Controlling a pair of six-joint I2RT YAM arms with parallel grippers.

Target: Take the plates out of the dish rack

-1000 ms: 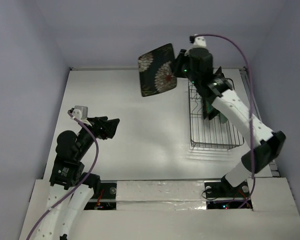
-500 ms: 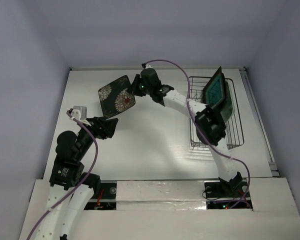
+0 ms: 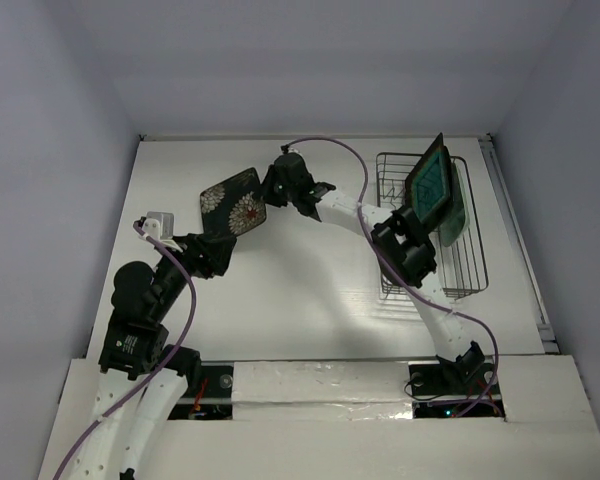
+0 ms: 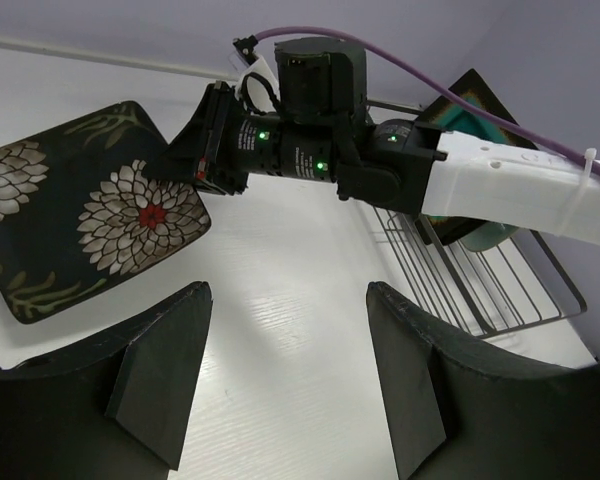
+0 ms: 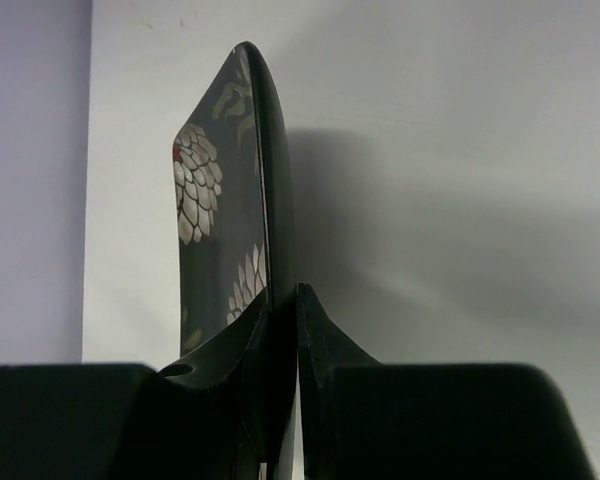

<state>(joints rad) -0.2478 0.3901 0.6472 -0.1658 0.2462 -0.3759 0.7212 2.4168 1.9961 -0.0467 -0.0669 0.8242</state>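
Note:
My right gripper is shut on the edge of a black flower-patterned plate, holding it over the left-centre of the table; the plate shows edge-on in the right wrist view and face-up in the left wrist view. The black wire dish rack stands at the right. A dark-rimmed teal plate stands tilted in it, with a pale mint-green plate behind it. My left gripper is open and empty, just below the held plate; its fingers frame bare table.
The right arm stretches across the table from the rack side to the left. White table, walls at back and sides.
My right gripper has carried the flowered plate from above the rack leftward and down to the left-centre of the table. The left arm has barely moved.

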